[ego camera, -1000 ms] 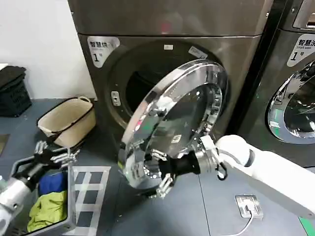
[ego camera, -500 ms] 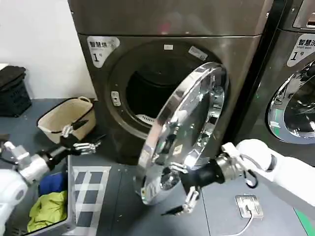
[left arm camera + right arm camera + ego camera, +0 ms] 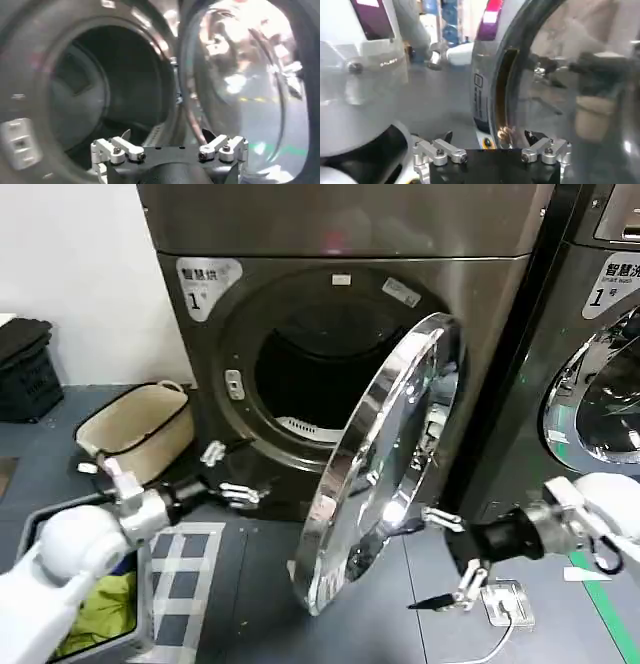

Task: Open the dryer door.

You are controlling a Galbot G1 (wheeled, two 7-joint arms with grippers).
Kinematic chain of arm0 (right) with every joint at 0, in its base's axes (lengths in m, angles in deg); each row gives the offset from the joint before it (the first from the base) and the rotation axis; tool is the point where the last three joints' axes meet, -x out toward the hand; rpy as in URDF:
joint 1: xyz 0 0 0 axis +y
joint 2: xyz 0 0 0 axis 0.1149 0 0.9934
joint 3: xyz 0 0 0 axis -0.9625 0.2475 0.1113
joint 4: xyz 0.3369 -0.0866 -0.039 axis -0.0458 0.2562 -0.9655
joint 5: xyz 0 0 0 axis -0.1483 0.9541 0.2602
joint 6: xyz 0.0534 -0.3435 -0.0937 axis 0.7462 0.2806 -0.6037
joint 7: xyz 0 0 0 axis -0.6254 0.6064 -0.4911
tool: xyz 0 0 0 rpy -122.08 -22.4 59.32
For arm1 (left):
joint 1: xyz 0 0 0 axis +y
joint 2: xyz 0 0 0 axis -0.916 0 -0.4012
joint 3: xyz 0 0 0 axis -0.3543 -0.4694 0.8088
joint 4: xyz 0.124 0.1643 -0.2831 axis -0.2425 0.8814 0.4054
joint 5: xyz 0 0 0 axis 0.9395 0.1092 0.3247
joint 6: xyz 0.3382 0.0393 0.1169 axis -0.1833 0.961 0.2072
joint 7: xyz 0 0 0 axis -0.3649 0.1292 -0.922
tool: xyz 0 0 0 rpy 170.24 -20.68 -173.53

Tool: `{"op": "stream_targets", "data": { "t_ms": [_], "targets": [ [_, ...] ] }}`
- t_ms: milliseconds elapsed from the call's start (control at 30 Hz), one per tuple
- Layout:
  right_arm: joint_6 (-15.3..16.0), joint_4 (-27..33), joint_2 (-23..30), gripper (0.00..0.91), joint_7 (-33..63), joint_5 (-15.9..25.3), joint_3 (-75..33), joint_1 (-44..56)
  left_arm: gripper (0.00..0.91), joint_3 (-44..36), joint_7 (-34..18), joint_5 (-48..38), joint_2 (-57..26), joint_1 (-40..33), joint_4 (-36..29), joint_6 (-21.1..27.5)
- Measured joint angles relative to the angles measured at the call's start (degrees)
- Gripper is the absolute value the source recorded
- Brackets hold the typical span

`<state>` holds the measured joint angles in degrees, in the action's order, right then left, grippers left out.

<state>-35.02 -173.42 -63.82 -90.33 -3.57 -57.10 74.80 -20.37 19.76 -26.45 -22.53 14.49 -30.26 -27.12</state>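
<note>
On grey floor by white wall (image 3: 80, 274), dryer (image 3: 340, 224), dryer door (image 3: 385, 454) wide open.

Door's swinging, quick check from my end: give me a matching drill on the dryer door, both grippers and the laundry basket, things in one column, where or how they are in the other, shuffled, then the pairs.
Things:
1. dryer door
2. left gripper
3. right gripper
4. beige laundry basket

Places or states:
A. on the floor against the white wall, left of the dryer
B. open, just right of the door's lower rim
C. swung well out, drum opening exposed
D. open, low in front of the drum opening

Pairs: 1-C, 2-D, 3-B, 4-A
</note>
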Motion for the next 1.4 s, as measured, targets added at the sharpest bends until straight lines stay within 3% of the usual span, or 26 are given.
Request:
{"op": "stream_targets", "data": {
  "t_ms": [300,467,567,867,1167,1400],
  "targets": [
    [-7.41,8.74,-3.88,0.907,3.28,3.20,-2.82,4.42,0.907,-10.19,-0.03,0.06,3.34,-8.97,1.96,-0.28],
    [-15.35,17.01,-3.43,0.907,7.68,3.81,-3.17,4.62,0.907,-14.08,-0.13,0.54,5.32,-11.51,2.21,-0.32],
    [-18.32,20.91,-2.49,0.907,9.21,3.74,-4.09,5.11,0.907,-15.45,-0.23,1.03,6.31,-12.29,2.31,-0.21],
    [-19.80,23.26,4.20,0.907,9.31,4.95,-25.03,22.94,0.907,-16.85,-0.59,1.43,8.55,-13.15,2.38,0.35],
    [-20.33,19.24,15.23,0.907,7.97,4.55,-51.37,45.52,0.907,-18.18,-0.66,2.08,10.03,-14.27,2.96,0.35],
    [-20.96,16.71,24.13,0.907,7.69,3.12,-65.85,56.78,0.907,-20.63,-0.66,3.07,12.44,-16.62,4.63,-0.10]
  ]
}}
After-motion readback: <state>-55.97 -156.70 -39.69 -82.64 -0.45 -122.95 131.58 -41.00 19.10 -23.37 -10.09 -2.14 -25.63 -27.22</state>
